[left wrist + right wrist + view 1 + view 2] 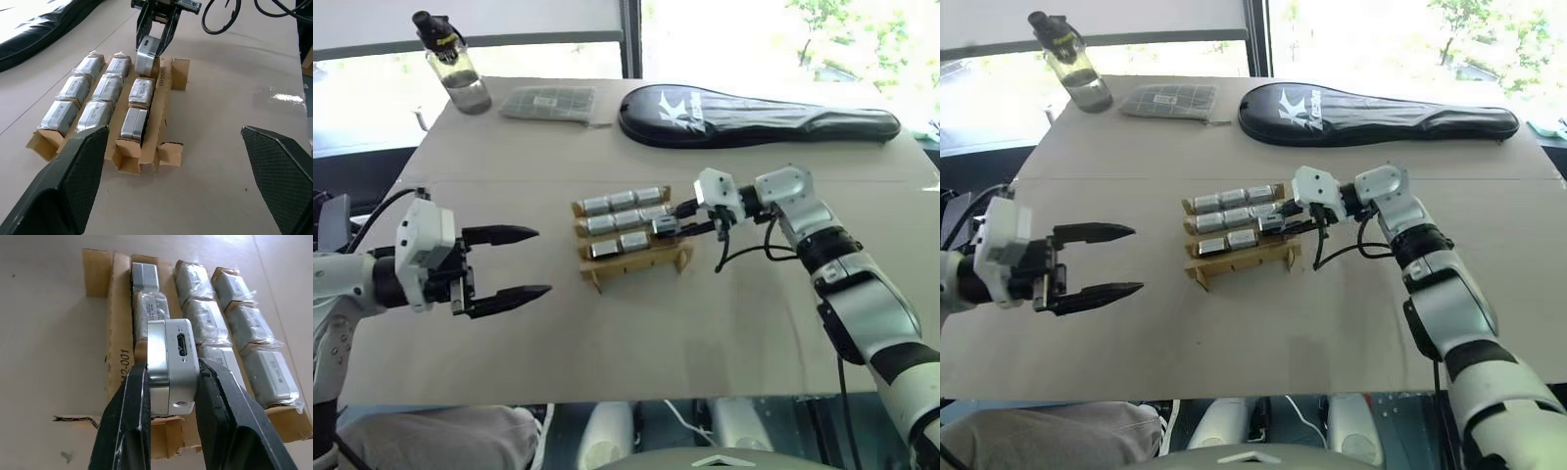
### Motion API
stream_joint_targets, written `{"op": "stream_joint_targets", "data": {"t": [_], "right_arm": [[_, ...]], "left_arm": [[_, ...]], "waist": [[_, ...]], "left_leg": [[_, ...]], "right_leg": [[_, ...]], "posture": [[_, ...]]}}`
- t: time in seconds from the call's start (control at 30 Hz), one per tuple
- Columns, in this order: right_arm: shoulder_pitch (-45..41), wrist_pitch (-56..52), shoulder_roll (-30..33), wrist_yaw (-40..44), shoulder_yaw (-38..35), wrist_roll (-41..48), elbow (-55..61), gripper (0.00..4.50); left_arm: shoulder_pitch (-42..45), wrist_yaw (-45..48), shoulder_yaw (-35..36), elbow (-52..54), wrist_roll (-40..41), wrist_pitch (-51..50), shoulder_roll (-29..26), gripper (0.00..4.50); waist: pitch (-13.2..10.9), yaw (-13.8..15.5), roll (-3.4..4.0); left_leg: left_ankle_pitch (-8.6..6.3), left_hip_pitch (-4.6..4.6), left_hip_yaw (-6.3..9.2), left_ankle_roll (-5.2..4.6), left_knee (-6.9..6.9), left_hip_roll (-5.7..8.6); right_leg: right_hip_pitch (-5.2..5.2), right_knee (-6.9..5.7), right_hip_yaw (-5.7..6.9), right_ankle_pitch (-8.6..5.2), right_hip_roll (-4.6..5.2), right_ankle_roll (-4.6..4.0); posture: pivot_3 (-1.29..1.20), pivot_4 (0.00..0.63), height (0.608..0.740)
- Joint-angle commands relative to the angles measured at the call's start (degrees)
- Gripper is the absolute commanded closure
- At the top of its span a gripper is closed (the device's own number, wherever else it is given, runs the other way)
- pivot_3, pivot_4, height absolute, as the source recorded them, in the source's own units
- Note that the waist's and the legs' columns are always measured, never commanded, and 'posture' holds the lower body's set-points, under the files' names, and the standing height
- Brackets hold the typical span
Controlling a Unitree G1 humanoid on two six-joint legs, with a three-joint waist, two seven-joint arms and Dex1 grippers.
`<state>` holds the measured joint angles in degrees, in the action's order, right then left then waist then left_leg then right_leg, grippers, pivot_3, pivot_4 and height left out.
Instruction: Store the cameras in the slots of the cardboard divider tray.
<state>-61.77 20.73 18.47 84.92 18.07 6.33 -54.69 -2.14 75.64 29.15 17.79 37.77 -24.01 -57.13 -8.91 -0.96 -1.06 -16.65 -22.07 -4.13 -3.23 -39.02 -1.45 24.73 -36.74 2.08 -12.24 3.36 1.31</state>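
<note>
Tray: the cardboard divider tray (631, 235) sits mid-table with three rows. The two far rows look full, three cameras each; the near row holds two cameras (136, 108), with its end slot at your right arm's side open.

Right gripper: your right gripper (168, 382) is clamped on a silver camera (171, 363), fingers pressing its two side faces, port face up toward the wrist.

Key relation: the held camera hangs just above that open end of the near row, tilted rather than square. Its long side appears to run roughly along the row, so I judge a small levelling and a straight drop is what you need.

Left gripper: your left gripper (504, 262) hovers with jaws wide apart and nothing between them, well apart from the tray on its other side.

Nearer arm: the right, plainly.

Risk: the camera could catch the cardboard end tab (180, 73) if you lower it tilted.
</note>
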Motion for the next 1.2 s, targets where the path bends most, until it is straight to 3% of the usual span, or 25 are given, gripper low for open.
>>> {"op": "stream_joint_targets", "data": {"t": [0.03, 0.37, 0.67, 0.73, 0.8, 0.87, 0.93, 1.2], "right_arm": [[-1.84, 5.19, -0.84, 3.97, -0.42, -1.88, -4.25, 3.8], [-4.11, 8.69, -4.61, 1.87, -1.33, -5.57, -11.57, 3.8], [-4.4, 9.5, -4.52, -0.87, -2.69, -8.59, -14.67, 3.8], [-4.4, 9.43, -4.59, -0.95, -2.89, -8.91, -14.77, 2.72], [-4.3, 9.52, -4.64, -1.06, -3.09, -9.27, -14.68, 2.03], [-4.07, 10.12, -4.83, -1.59, -4.12, -8.73, -14.32, 0.96], [-4.04, 9.16, -4.57, -1.37, -4.98, -8.19, -13.7, 0.17], [-4.07, -1.98, -2.45, -0.62, -13.83, 1.88, -0.56, 0.17]], "left_arm": [[-1.45, -0.54, 4.29, 2.58, 1.46, -0.94, -1.06, 0.0], [-3.83, -1.67, 6.8, 5.47, 2.58, -2.4, -0.82, 0.0], [-1.66, -2.69, 4.48, 5.21, 2.96, -2.44, -1.03, 0.0], [-0.87, -2.68, 3.78, 4.94, 2.93, -2.45, -1.11, 0.0], [-0.15, -2.71, 3.14, 4.76, 2.91, -2.54, -1.16, 0.0], [0.64, -2.73, 2.49, 4.6, 2.96, -2.71, -1.19, 0.0], [1.44, -2.68, 1.73, 4.43, 3.15, -2.73, -1.15, 0.0], [5.12, -4.02, -6.86, 3.13, 1.99, 0.15, 4.37, 0.0]], "waist": [[0.0, 0.02, 0.0], [-0.01, -1.13, 0.02], [-0.06, -1.19, 0.12], [-0.06, -1.35, 0.12], [-0.06, -1.4, 0.12], [-0.07, -1.4, 0.13], [-0.07, -1.43, 0.13], [-0.22, -1.39, 0.37]], "left_leg": [[0.0, 0.0, 0.01, 0.0, 0.0, 0.01], [0.02, 0.07, 0.03, 0.06, 0.02, 0.06], [0.05, 0.05, 0.14, 0.11, 0.07, 0.15], [0.04, 0.04, 0.14, 0.11, 0.09, 0.18], [0.04, 0.04, 0.13, 0.11, 0.09, 0.19], [0.05, 0.06, 0.13, 0.11, 0.09, 0.19], [0.05, 0.07, 0.14, 0.12, 0.13, 0.19], [0.06, 0.0, 0.15, 0.13, 0.2, 0.2]], "right_leg": [[-0.01, 0.0, 0.02, 0.0, 0.16, 0.0], [-0.05, -0.05, 0.09, 0.01, 0.4, -0.01], [-0.07, -0.04, 0.05, 0.01, 0.6, -0.02], [-0.08, -0.01, 0.05, 0.01, 0.64, -0.02], [-0.08, -0.01, 0.03, 0.01, 0.65, -0.02], [-0.08, -0.02, 0.04, 0.01, 0.65, -0.02], [-0.07, -0.03, 0.05, 0.01, 0.64, -0.02], [-0.04, 0.01, 0.07, 0.02, 0.66, -0.01]], "posture": [[0.0, 0.15, 0.74], [0.0, 0.15, 0.74], [0.0, 0.15, 0.74], [0.0, 0.15, 0.74], [0.0, 0.15, 0.74], [0.0, 0.15, 0.74], [0.0, 0.15, 0.74], [0.0, 0.15, 0.74]]}}
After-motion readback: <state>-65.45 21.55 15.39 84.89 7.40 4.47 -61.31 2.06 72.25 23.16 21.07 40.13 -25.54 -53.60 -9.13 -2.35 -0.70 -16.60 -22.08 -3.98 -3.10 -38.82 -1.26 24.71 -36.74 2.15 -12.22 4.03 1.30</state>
